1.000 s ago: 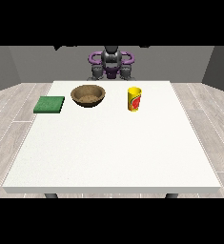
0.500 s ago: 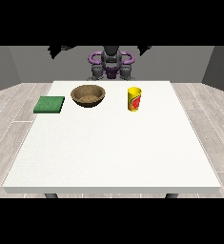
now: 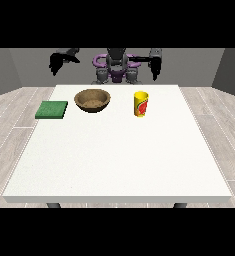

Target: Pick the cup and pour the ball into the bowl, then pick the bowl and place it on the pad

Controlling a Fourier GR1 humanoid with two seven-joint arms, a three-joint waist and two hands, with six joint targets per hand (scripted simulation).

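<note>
A yellow cup (image 3: 141, 104) with a red mark stands upright on the white table (image 3: 119, 160), right of centre at the back. Nothing of a ball shows inside it. To its left sits a brown bowl (image 3: 92, 100), and further left a flat green pad (image 3: 52, 109) lies by the table's edge. Both black hands hang in the air behind the table's far edge, holding nothing. The hand at the view's left (image 3: 55, 62) is up and left of the bowl. The hand at the view's right (image 3: 155, 69) is above and behind the cup, fingers pointing down and relaxed.
The robot's torso (image 3: 117, 67) stands behind the middle of the far edge. The table's white top stretches from the three objects to the near edge. Grey wood floor surrounds the table.
Both arms have come down into view from the picture's top edge, and the hands now show left and right of the robot. Cup, bowl and pad have stayed where they were.
</note>
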